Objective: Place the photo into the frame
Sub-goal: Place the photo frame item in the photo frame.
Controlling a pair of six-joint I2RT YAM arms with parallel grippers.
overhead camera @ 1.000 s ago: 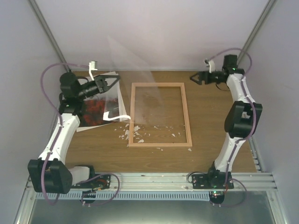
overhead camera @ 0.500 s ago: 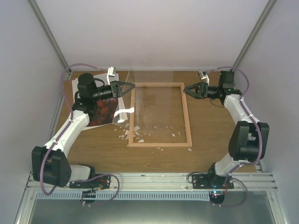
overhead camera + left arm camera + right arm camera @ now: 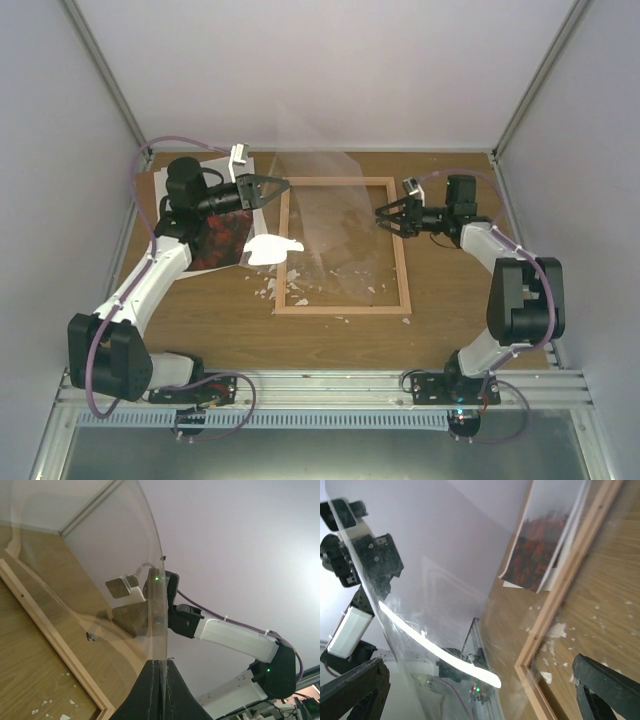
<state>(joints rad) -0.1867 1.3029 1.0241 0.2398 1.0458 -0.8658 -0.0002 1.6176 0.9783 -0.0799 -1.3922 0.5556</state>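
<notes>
Right jaws moved in, released | left wrist view: left jaws clench pane [image 3: 100, 555]

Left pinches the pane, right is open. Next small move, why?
Probably close the right gripper on the clear pane's free edge. The left gripper alone pinches it, tilted up over the frame, and the right's jaws stand open close beside it.

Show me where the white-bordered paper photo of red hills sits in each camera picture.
Top external: the white-bordered paper photo of red hills lies left of centre.
Left wrist: not in it.
Right wrist: upper right.
Shared landmark: the thin light wooden frame, in all three views; the photo lies just outside it.
</notes>
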